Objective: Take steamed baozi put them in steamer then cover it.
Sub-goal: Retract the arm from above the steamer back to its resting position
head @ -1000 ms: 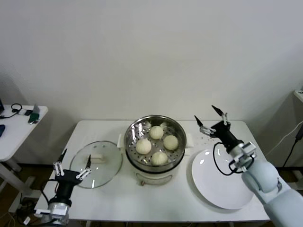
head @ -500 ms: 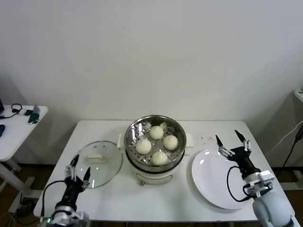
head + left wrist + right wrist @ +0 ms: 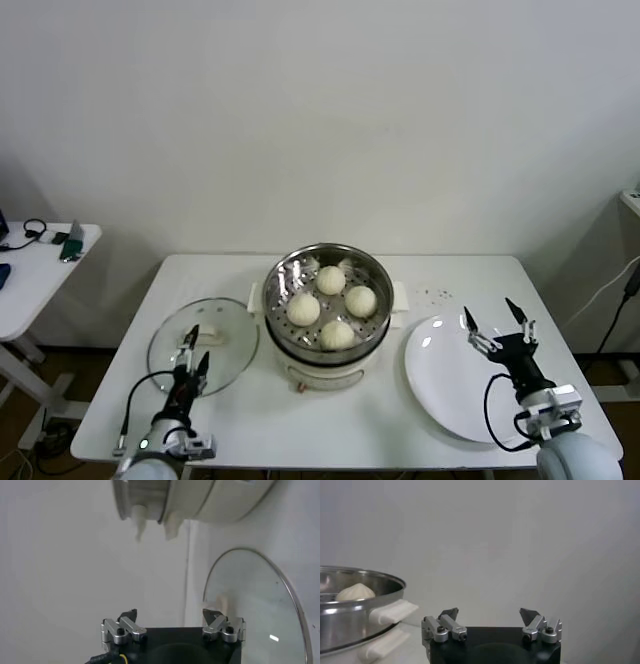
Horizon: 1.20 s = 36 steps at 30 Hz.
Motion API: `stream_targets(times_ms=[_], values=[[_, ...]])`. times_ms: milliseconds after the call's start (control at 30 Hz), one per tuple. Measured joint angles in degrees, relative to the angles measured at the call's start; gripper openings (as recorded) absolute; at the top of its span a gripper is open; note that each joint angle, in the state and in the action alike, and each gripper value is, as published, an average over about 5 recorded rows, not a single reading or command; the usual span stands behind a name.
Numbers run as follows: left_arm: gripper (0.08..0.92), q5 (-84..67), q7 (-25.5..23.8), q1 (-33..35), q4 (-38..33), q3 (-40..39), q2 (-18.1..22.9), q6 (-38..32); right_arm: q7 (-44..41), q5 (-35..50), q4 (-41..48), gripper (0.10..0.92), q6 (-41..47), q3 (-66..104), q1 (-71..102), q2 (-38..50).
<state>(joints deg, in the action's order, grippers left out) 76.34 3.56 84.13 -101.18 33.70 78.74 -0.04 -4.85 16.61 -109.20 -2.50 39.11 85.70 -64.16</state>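
Left gripper (image 3: 193, 350), jaws spread wide and empty, hovers over the cover. Right gripper (image 3: 495, 322), equally wide and empty, is above the white plate (image 3: 440, 390). Beyond, the uncovered steamer (image 3: 328, 262) holds four steamed baozi (image 3: 303, 309); the cover lies flat just left of it.

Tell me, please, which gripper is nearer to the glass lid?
Left. The left gripper hovers open over the lid; the right gripper is far across the steamer, over the white plate.
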Motion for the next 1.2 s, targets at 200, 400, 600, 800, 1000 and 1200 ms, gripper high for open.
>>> stream_targets(times_ms=[200, 400, 600, 800, 1000, 1200], values=[[0.823, 2.25, 0.71, -3.95, 4.73, -0.50, -0.07, 0.49, -0.29, -0.79, -0.23, 0.823, -0.33, 0.95, 0.98, -0.81], [0.823, 4.20, 1.50, -7.59, 8.90, -0.41, -0.19, 0.88, -0.39, -1.33, -0.64, 0.823, -0.53, 1.67, 1.57, -1.36], [0.823, 5.98, 1.89, -10.58, 12.73, -0.27, -0.16, 1.06, -0.53, -2.08, -1.09, 0.823, -0.66, 1.87, 1.96, -1.86], [0.823, 7.11, 2.28, -13.26, 16.08, -0.27, -0.10, 1.09, -0.79, -2.91, -1.11, 0.823, -1.06, 2.32, 2.27, -2.24], [0.823, 7.25, 2.62, -15.60, 18.54, -0.43, -0.20, 1.29, -1.13, -3.65, -1.07, 0.823, -1.42, 2.68, 2.67, -2.64], [0.823, 6.71, 2.76, -17.11, 20.03, -0.58, -0.37, 1.68, -1.28, -4.24, -1.11, 0.823, -1.56, 2.62, 2.73, -3.18]])
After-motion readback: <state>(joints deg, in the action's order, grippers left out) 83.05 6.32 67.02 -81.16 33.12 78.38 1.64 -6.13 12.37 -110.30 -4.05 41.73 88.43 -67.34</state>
